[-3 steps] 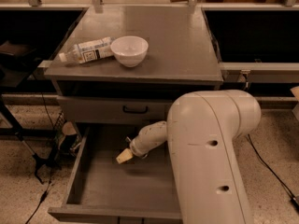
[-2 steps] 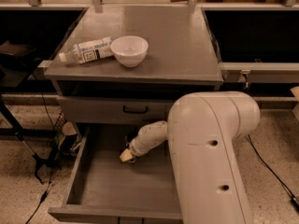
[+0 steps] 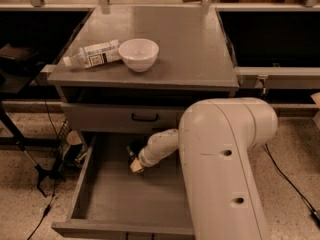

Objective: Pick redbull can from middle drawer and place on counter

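End effector [image 3: 135,166] has barely shifted, hanging low over the drawer [image 3: 125,204] floor. Whether it is open, closed or gripping: cannot tell. Can not clearly seen, so the pick looks unfinished.

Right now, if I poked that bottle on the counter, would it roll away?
Probably: the plastic bottle lies on its side on the flat counter, so it could roll. It looks light, being plastic. The gripper is down in the middle drawer.
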Controlling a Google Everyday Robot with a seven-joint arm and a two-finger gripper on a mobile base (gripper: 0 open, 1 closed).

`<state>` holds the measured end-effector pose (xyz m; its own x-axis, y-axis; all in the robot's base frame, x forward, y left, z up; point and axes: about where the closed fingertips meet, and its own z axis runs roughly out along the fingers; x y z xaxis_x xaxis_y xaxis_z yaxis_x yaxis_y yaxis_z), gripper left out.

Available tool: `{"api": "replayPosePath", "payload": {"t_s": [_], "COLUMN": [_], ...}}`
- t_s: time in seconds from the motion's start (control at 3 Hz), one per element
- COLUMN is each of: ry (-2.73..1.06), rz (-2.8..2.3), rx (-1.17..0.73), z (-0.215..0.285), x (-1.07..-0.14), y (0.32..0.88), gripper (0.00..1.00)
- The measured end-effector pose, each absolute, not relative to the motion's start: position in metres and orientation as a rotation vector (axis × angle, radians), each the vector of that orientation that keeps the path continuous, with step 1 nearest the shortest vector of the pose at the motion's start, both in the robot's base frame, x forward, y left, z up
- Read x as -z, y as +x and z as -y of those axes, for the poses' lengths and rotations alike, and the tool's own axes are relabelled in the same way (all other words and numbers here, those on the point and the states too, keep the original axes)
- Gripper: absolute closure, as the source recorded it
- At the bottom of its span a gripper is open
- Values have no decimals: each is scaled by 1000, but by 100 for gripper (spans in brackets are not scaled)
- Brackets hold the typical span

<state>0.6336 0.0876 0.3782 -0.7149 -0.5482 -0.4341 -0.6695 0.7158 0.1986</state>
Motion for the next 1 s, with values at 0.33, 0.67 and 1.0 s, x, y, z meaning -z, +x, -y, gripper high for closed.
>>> {"api": "replayPosePath", "payload": {"t_s": [0.33,0.67,1.0], "ry": [-959,-979,-1000], "rz": [-2590,-2602,-2614], "rx": [-482,-473,-469], "z": [-87,-88,-89], "x": [-379,-380,-380], "y": [633,632,631], "gripper": [100,100,100]}}
